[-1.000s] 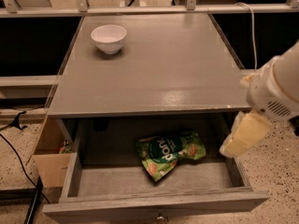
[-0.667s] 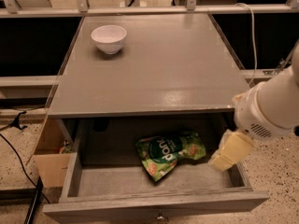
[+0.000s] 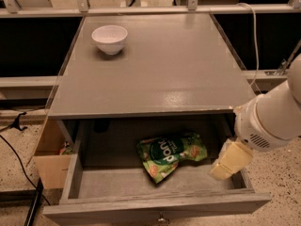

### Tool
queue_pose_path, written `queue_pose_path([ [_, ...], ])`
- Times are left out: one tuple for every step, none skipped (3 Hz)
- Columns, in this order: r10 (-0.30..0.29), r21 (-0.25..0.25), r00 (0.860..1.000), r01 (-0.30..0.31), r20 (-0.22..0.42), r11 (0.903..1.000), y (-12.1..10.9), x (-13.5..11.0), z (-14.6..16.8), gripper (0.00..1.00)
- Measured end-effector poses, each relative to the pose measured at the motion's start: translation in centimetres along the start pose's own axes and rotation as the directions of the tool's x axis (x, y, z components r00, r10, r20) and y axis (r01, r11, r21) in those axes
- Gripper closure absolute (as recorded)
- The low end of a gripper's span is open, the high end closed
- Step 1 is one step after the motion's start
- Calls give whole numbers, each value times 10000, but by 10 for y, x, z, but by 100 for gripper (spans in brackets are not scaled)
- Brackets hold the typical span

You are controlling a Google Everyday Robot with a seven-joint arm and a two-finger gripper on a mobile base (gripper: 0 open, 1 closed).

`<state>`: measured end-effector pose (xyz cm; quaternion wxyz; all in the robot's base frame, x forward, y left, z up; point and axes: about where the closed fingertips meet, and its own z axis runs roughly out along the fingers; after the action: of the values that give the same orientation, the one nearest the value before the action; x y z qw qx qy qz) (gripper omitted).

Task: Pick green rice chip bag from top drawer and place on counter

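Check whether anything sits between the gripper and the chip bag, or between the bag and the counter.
Nothing visible. The gripper hangs at the right side of the top drawer, only bare floor between it and the green rice chip bag. The counter holds a white bowl, far back left.

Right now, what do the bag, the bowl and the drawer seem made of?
The green rice chip bag: thin glossy film, crinkled. The white bowl: smooth, ceramic or plastic, cannot tell. The top drawer: grey-painted wood, probably, streaky matte boards. The gripper, pale plastic-looking, hangs over the drawer's right end.
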<state>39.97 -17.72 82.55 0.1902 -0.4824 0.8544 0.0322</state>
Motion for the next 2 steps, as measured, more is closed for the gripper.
queue_pose_path([
  [1347,33,9909,-1347,50,9909,16,24,31,0],
  [2251,314,9728,-2270,550,9734,20,32,54,0],
])
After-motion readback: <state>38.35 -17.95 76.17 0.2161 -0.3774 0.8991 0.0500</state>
